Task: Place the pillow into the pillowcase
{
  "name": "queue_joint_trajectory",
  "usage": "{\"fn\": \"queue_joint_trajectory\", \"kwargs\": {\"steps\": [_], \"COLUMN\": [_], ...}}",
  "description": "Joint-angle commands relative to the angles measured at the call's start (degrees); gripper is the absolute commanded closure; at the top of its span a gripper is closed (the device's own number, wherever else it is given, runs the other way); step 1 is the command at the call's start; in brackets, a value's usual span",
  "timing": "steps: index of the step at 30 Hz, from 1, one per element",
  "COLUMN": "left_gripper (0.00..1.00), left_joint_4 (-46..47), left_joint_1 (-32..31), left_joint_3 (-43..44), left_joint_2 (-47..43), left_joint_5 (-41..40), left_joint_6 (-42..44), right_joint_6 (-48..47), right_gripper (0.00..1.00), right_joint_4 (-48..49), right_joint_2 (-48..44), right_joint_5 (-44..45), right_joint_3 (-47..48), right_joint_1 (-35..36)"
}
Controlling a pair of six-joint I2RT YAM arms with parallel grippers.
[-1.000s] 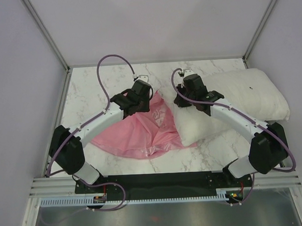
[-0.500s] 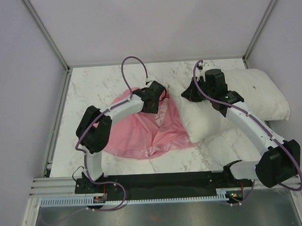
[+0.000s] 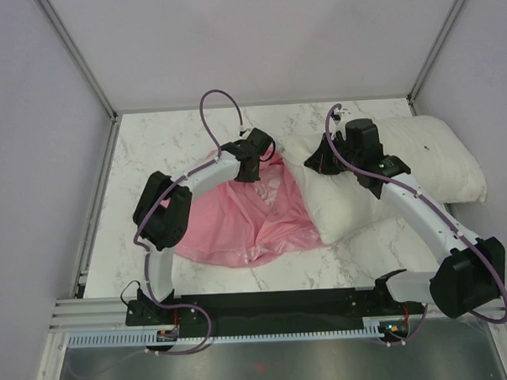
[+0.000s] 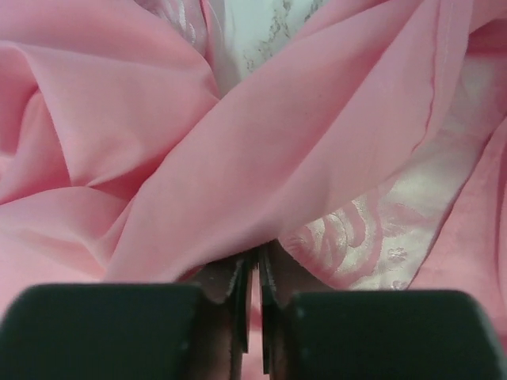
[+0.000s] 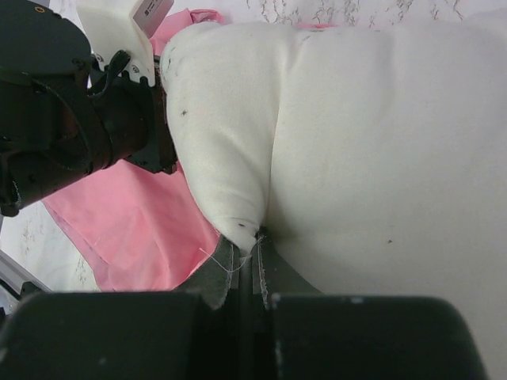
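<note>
Though pinching a thin pillowcase (image 4: pixel 277 174) fold with left gripper (image 4: pixel 253 265) and pillow (image 5: pixel 380 142) corner with right gripper (image 5: pixel 247 253), just right of pillowcase and overlapping its edge, may lose slick satin under pull, or have caught both layers, keeping mouth shut and bunching pillow outside.

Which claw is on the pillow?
The right claw, pinching a corner of the white pillow; the left claw is shut on the pink pillowcase.
</note>
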Motion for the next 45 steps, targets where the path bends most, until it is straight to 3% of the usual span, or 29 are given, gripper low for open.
{"fn": "queue_joint_trajectory", "kwargs": {"steps": [1,3,10,19,24,28,34,39,45], "left_gripper": [0.92,0.98,0.98,0.95,0.97,0.98,0.98,0.98,0.98], "left_joint_4": [0.2,0.3,0.6,3.6,3.3,3.3,2.9,2.3,0.7], "left_joint_1": [0.0,0.0,0.1,0.0,0.1,0.3,0.9,1.0,1.0], "left_joint_3": [0.2,-1.8,-8.9,-10.8,-12.6,-13.1,-12.4,-13.5,-15.0], "left_joint_2": [-3.8,-7.5,-15.9,-18.2,-20.8,-21.3,-21.4,-24.8,-30.9], "left_joint_5": [3.6,5.8,11.6,20.6,19.9,19.3,19.1,19.8,23.9], "left_joint_6": [0.3,1.0,1.9,1.6,2.2,2.4,2.4,1.4,1.3], "right_joint_6": [-0.3,-0.8,-2.6,-4.0,-5.4,-7.1,-7.2,-7.3,-3.9], "right_gripper": [1.00,1.00,1.00,1.00,1.00,1.00,1.00,1.00,1.00], "right_joint_4": [1.9,1.3,0.0,-1.3,-2.6,-5.3,-8.2,-4.9,4.5], "right_joint_2": [-2.4,-2.4,-3.0,-3.3,-2.1,-2.0,-2.7,7.3,21.4], "right_joint_5": [0.0,0.3,0.5,-0.2,-4.9,-6.0,1.7,9.5,9.6], "right_joint_3": [0.1,0.3,0.1,0.8,0.8,2.1,1.5,-2.2,-5.5], "right_joint_1": [-1.0,-1.1,-1.2,-1.3,-1.1,5.3,14.5,15.8,15.8]}}
